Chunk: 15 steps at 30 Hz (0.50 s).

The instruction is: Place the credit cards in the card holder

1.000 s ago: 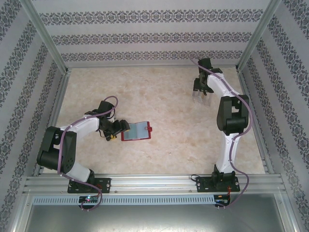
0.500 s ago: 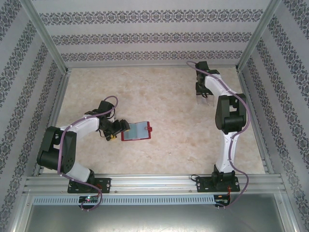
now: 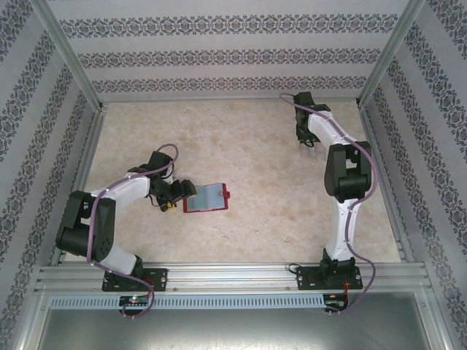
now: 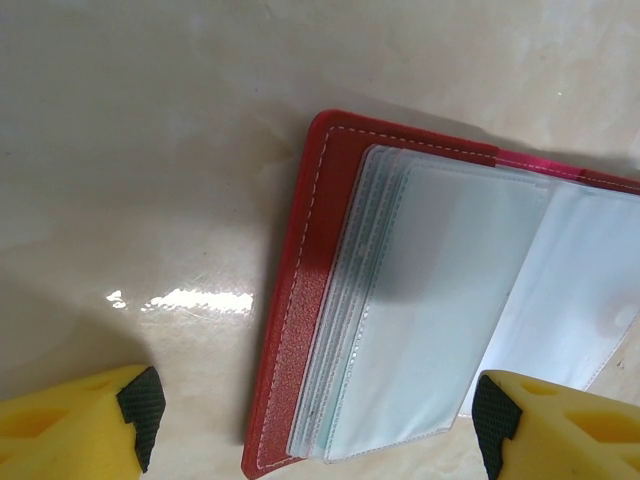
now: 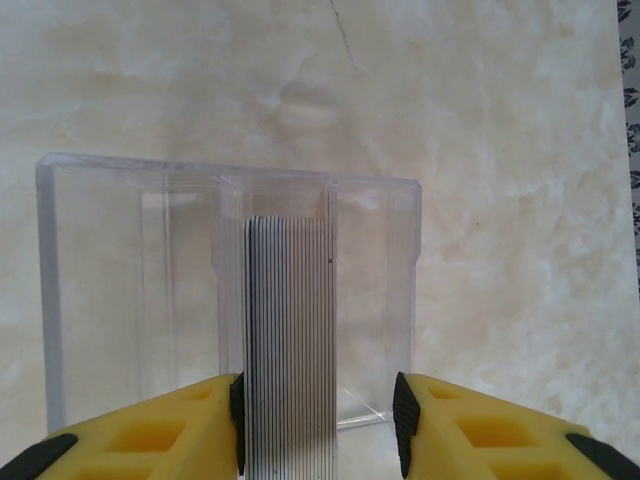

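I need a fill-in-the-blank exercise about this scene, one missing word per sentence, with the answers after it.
The open wallet under the left gripper is ___ on the outside.
The left gripper's jaws stand wide ___.
Inside the clear plastic box, the right gripper straddles a stack of ___.
In the top view, the arm reaching farther across the table is the ___ one.
Missing words: red; open; cards; right.
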Each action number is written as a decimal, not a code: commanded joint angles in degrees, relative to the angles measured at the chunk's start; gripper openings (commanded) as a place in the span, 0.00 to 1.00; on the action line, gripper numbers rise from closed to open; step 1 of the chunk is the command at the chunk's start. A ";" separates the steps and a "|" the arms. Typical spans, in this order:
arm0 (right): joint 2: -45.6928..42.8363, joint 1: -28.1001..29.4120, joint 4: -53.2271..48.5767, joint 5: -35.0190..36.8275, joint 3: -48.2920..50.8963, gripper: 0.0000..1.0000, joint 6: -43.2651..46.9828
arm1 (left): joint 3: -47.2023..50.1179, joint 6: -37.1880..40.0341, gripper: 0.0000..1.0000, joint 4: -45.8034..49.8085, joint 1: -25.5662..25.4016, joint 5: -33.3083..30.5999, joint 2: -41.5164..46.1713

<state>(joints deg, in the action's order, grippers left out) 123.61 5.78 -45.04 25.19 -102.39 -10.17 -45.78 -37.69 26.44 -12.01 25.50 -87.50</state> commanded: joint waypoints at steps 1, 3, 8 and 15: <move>-2.14 0.11 -1.63 3.10 -1.26 0.43 0.77 | -1.13 0.79 0.82 -0.59 -0.30 0.47 -0.13; -2.43 0.10 -1.55 3.09 -1.25 0.42 0.70 | -1.02 0.73 0.82 -0.60 -0.31 0.44 0.00; -3.29 0.19 -1.60 3.32 -1.31 0.40 0.94 | -0.90 0.70 0.82 -0.60 -0.38 0.43 0.12; -4.17 0.27 -1.62 4.28 -1.33 0.39 1.53 | -0.81 0.56 0.82 -0.77 -0.38 0.43 -0.03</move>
<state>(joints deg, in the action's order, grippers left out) 122.52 5.78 -45.36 26.65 -102.39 -9.76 -45.78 -37.69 26.44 -12.01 25.50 -87.50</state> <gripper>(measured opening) 0.392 0.825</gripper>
